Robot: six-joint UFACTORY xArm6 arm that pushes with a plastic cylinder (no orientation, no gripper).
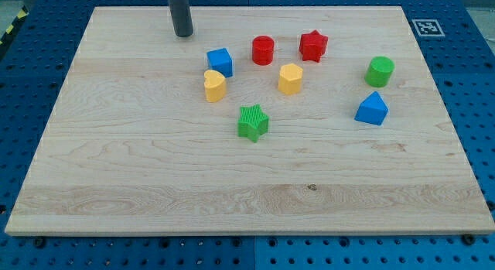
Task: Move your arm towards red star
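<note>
The red star lies near the view's top, right of centre, on the wooden board. My tip touches the board at the view's top, left of centre, far to the left of the red star. A red cylinder and a blue cube lie between my tip and the star. My tip touches no block.
A yellow heart-like block sits below the blue cube. A yellow hexagon lies below the red cylinder. A green star is near the centre. A green cylinder and a blue triangular block are on the right.
</note>
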